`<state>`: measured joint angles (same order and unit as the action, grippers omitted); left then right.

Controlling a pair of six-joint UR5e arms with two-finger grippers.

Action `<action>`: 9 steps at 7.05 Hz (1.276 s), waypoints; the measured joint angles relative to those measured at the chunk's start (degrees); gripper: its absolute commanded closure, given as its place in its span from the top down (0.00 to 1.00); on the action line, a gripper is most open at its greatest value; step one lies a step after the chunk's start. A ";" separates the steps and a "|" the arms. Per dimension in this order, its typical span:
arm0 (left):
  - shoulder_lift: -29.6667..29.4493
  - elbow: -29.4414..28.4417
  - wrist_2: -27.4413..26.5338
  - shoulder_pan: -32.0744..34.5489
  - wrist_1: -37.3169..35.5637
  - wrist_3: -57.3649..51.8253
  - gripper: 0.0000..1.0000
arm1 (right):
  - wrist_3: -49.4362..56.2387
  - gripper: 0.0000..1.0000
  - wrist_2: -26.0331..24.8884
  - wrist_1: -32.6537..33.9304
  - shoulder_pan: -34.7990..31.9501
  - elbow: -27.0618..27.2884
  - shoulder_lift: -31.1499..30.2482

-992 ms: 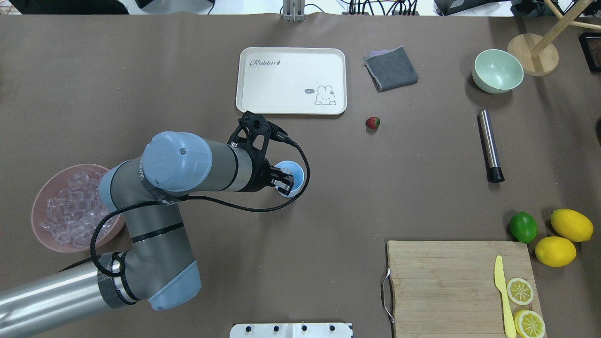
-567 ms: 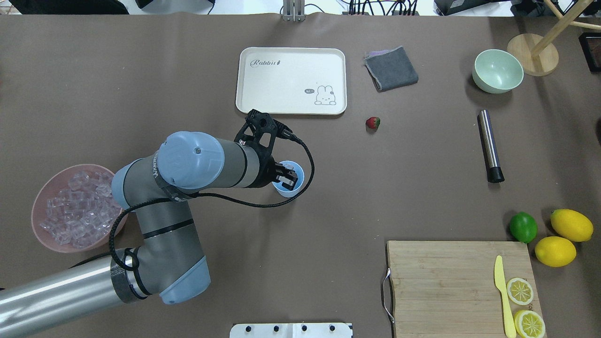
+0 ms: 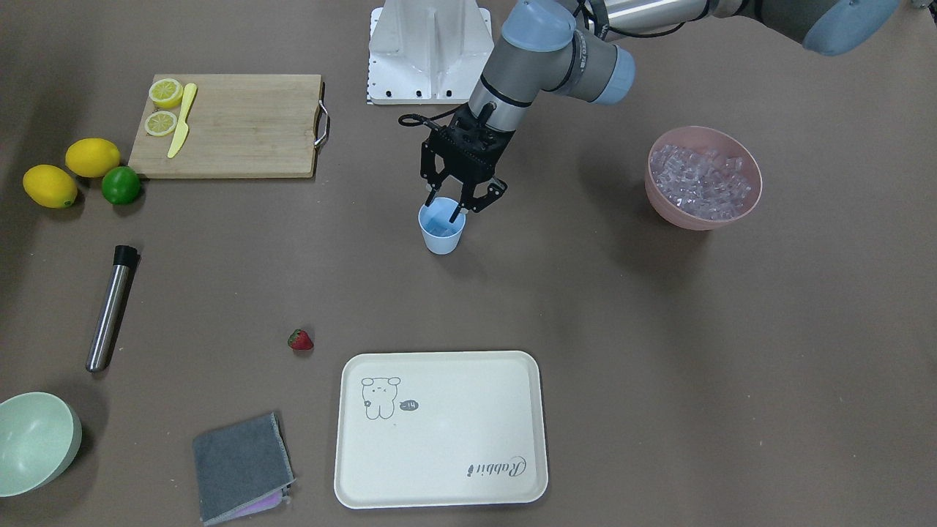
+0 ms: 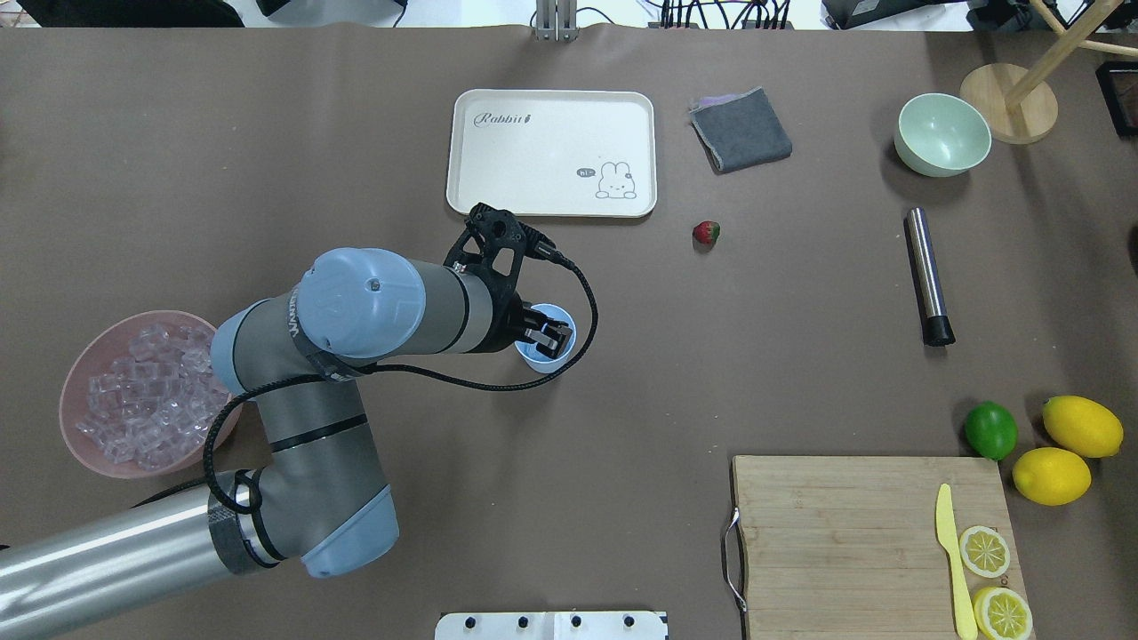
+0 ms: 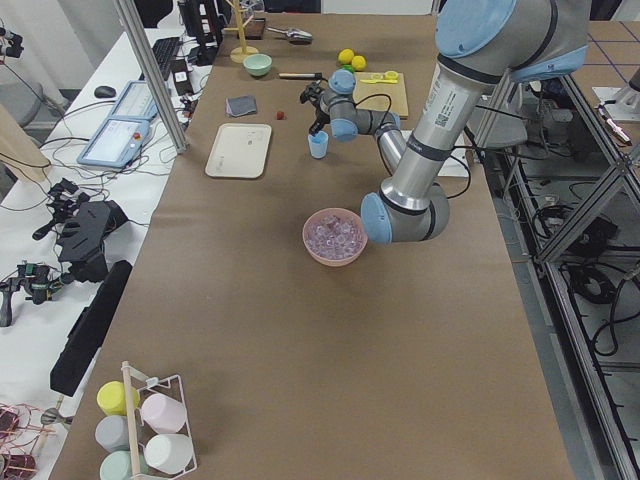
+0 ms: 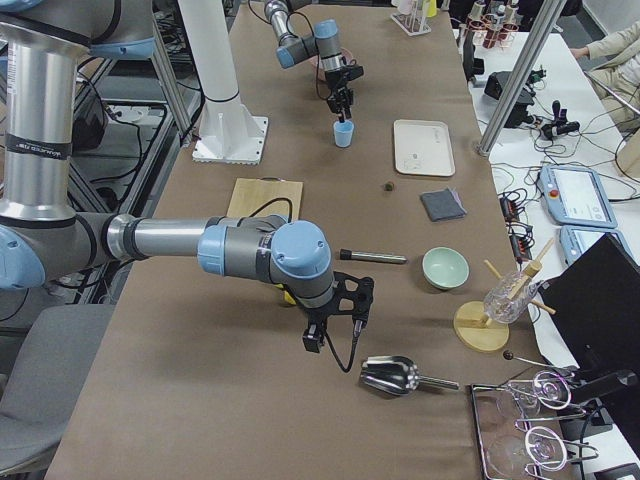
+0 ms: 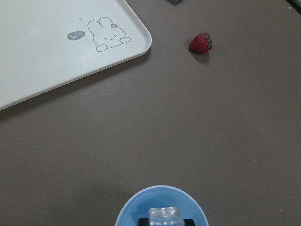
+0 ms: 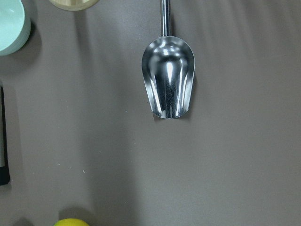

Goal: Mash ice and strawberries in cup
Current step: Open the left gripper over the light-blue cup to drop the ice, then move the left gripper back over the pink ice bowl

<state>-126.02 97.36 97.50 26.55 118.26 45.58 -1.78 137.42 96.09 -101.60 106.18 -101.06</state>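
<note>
Your left gripper (image 3: 444, 207) pinches one ice cube (image 7: 163, 216) just over the blue cup (image 3: 442, 238). The right gripper (image 6: 335, 333) is empty; whether it is open you cannot tell.

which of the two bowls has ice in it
The pink bowl, heaped with clear ice cubes; the pale green bowl is empty.

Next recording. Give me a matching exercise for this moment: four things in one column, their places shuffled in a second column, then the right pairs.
Things:
1. strawberry
2. ice cube
3. lemon slices
4. metal scoop

Places:
A. on the cutting board
B. held by the left gripper over the light-blue cup
C. on the table, near the tray corner
D. on the table, below the right wrist camera

Pairs: 1-C, 2-B, 3-A, 4-D
</note>
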 measured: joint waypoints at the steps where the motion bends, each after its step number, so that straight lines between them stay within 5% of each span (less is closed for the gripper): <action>1: 0.87 1.94 0.71 0.74 -0.64 0.00 0.98 | 0.02 1.00 0.01 -0.02 0.00 0.03 0.03; 3: 7.57 8.97 7.01 6.96 -3.98 -4.12 0.98 | 0.02 1.00 -0.06 0.00 0.00 0.02 0.12; 6: 26.33 20.85 18.39 19.54 -4.93 -21.64 0.98 | 0.39 1.00 -0.10 -0.02 0.00 0.02 0.09; 9: 41.06 24.16 22.42 24.34 4.45 -34.76 0.98 | 0.40 1.00 -0.11 0.03 0.00 -0.13 0.13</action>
<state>-84.97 121.52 119.92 50.89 122.72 10.83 -1.38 137.31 96.12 -101.60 106.05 -100.93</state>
